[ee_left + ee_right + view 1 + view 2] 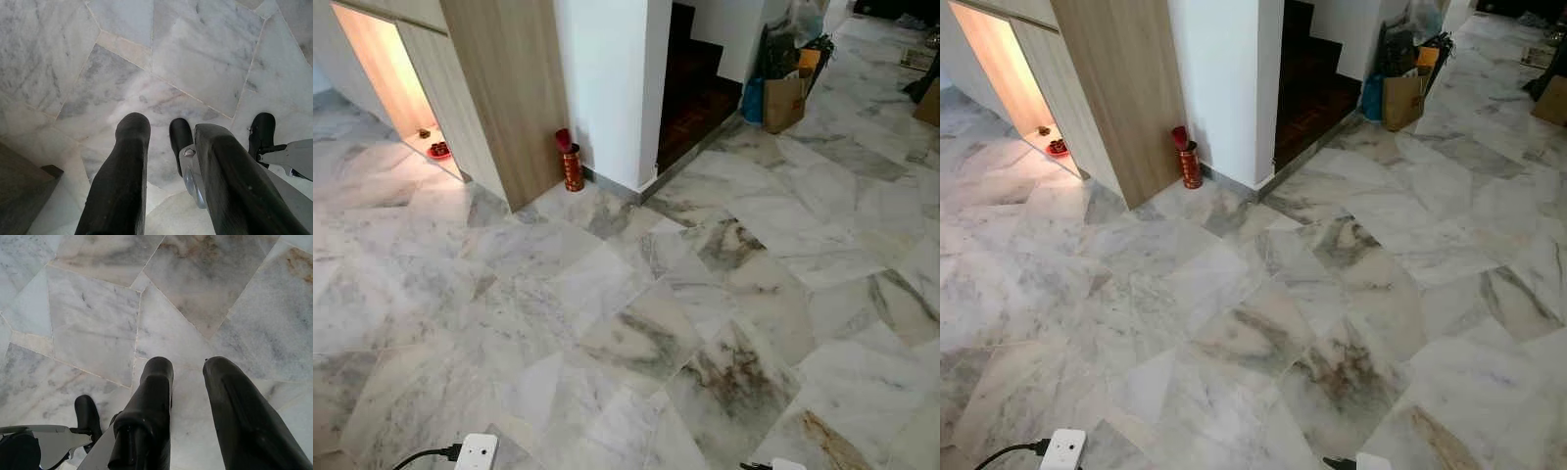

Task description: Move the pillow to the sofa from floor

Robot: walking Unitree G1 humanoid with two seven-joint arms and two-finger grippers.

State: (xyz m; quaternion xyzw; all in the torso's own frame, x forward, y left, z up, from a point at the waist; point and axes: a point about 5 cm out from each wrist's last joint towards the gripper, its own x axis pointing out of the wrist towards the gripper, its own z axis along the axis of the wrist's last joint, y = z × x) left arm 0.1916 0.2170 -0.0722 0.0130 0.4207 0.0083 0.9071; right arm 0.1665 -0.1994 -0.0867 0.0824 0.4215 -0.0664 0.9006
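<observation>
Closest to me, at the bottom edge of the head view, I see a white housing with a black cable [475, 451] on my left and a sliver of another white part [788, 464] on my right, both over the marble floor [636, 323]. Looking down my left wrist, the left gripper [168, 134] hangs above the pale tiles with its two black fingers [129, 161] apart and nothing between them; the right gripper's black fingers [180, 139] show beside it. My right gripper [188, 369] likewise hangs over the floor, fingers [151, 391] spread with a clear gap, gripping nothing. Farther off, from left to right, I see a lit recess in a wooden cabinet [499, 88] with a small red dish [438, 151] on its floor, a red cylindrical container [572, 164] standing against a white pillar [612, 78], dark wooden stairs [695, 83], and a brown paper bag [783, 101] among other bags. I cannot find the pillow or the sofa in any of my views.
</observation>
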